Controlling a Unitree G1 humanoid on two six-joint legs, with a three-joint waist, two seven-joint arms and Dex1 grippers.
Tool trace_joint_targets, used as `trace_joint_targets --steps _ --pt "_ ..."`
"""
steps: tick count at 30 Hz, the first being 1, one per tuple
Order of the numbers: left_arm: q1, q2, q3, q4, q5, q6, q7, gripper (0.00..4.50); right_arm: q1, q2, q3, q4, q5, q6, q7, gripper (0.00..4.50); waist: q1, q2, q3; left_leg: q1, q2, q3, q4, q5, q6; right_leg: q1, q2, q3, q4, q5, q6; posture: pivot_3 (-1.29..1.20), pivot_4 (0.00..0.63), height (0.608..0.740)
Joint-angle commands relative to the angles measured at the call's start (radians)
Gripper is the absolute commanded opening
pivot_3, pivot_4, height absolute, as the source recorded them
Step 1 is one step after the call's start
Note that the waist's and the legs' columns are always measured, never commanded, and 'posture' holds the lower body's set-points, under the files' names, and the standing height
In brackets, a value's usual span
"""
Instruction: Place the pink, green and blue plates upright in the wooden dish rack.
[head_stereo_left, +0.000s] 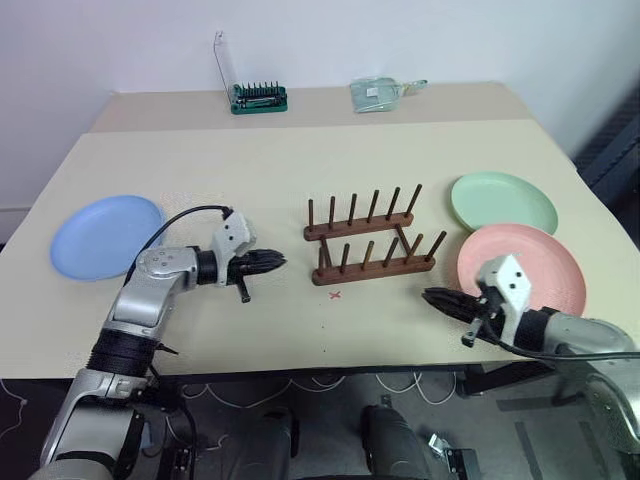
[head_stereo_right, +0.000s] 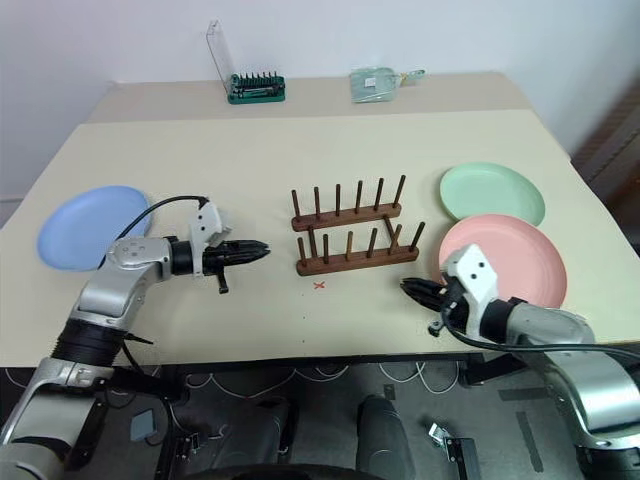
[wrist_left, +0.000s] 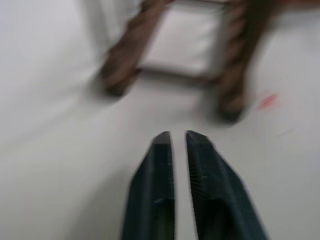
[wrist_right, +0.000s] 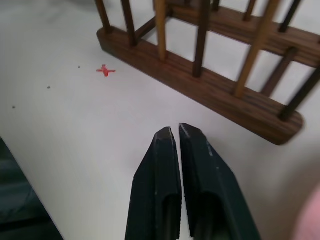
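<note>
Round matte plates (head_stereo_left: 520, 266), pegged wooden rack (head_stereo_left: 368, 237)

Bare desk (head_stereo_left: 260, 160) lies open toward the far edge; mid-desk the wooden dish rack (head_stereo_left: 367, 240) (pegs upright) blocks me.

Green bit holder (head_stereo_left: 259, 97) & clear packet (head_stereo_left: 378, 93) at table's (head_stereo_left: 250, 160) far edge.
</note>
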Motion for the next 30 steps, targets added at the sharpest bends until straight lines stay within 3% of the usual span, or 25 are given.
trace_joint_targets --steps 1,7,12,18,30 --pt "0.008 0.004 -0.057 -0.102 -0.023 0.060 -0.037 0.45 -0.040 -0.010 0.081 -0.056 -0.090 0.046 -0.080 0.03 -0.002 0.000 0.000 0.000 0.000 0.000 0.000 0.000 0.000 0.000 0.000 0.000 0.000 0.000 0.000 0.00 0.150 0.740" --pt "-0.004 -0.003 -0.183 -0.095 0.053 0.082 -0.040 0.45 -0.148 0.028 0.174 0.058 -0.210 0.077 -0.166 0.03 0.000 0.000 0.000 0.000 0.000 0.000 0.000 0.000 0.000 0.000 0.000 0.000 0.000 0.000 0.000 0.00 0.150 0.740" --pt "-0.019 -0.053 -0.225 -0.023 0.137 0.043 0.051 0.45 -0.222 0.054 0.220 0.172 -0.296 0.064 -0.206 0.03 0.002 0.000 0.000 -0.001 0.000 0.000 0.000 0.000 0.000 0.000 0.000 0.000 0.000 0.000 0.000 0.00 0.150 0.740" --pt "-0.039 -0.165 -0.146 0.095 0.174 -0.012 0.262 0.45 -0.289 0.081 0.234 0.293 -0.358 0.023 -0.213 0.03 0.002 -0.001 -0.001 0.001 -0.001 0.000 0.002 0.000 0.000 0.001 0.000 0.000 0.000 0.000 0.000 0.00 0.150 0.740" --pt "-0.077 -0.223 -0.093 0.209 0.200 -0.057 0.429 0.45 -0.467 0.176 0.271 0.518 -0.453 -0.102 -0.219 0.03 -0.004 0.000 -0.001 0.002 -0.001 0.000 0.001 0.000 0.000 0.001 0.001 0.000 0.001 0.000 0.000 0.00 0.150 0.740"
